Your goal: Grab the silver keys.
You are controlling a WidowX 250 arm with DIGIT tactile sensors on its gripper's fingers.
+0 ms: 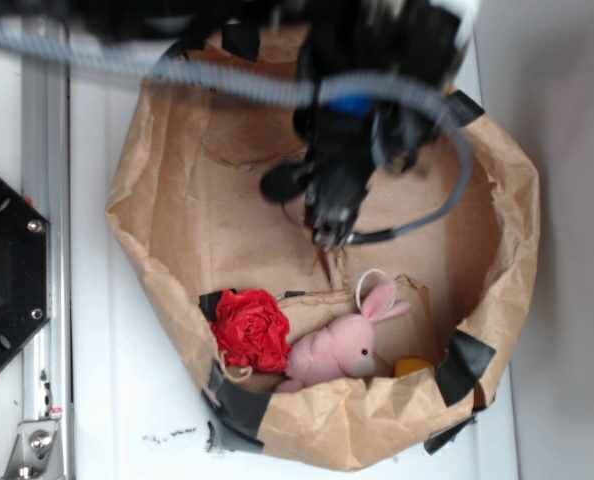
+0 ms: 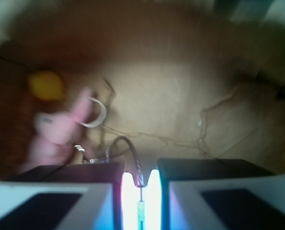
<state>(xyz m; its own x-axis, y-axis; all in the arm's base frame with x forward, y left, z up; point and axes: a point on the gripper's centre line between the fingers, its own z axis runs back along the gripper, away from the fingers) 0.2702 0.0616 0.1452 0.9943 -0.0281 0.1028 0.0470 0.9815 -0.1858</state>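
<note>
While the pincer (image 2: 140,191) hangs low inside the brown paper bag (image 1: 177,200), its two pads stand very close together, and a thin silver wire runs straight down into the slit between them. That wire arches up and to the left ahead of the fingertips, which suggests it is the ring of the silver keys (image 2: 125,153); the pincer looks narrowed onto it, though the wrist view is too blurred to swear the pads truly clamp it.

The keys themselves are mostly hidden. A small metal glint sits just ahead of the left pad, at its front edge, so the bunch probably lies just beside and slightly left of the pincer, low on the bag floor. In the exterior view the arm covers that spot and no key shows.

Further ahead and to the left lies the pink plush bunny (image 2: 61,132), with its own small white loop (image 2: 94,112) well clear of the pads. A yellow object (image 2: 46,85) sits beyond it, and the red crumpled thing (image 1: 249,330) shows only from outside.

The wire's long axis runs fore and aft through the slit, so my judgement is that any lift depends on that thin strand staying trapped.
</note>
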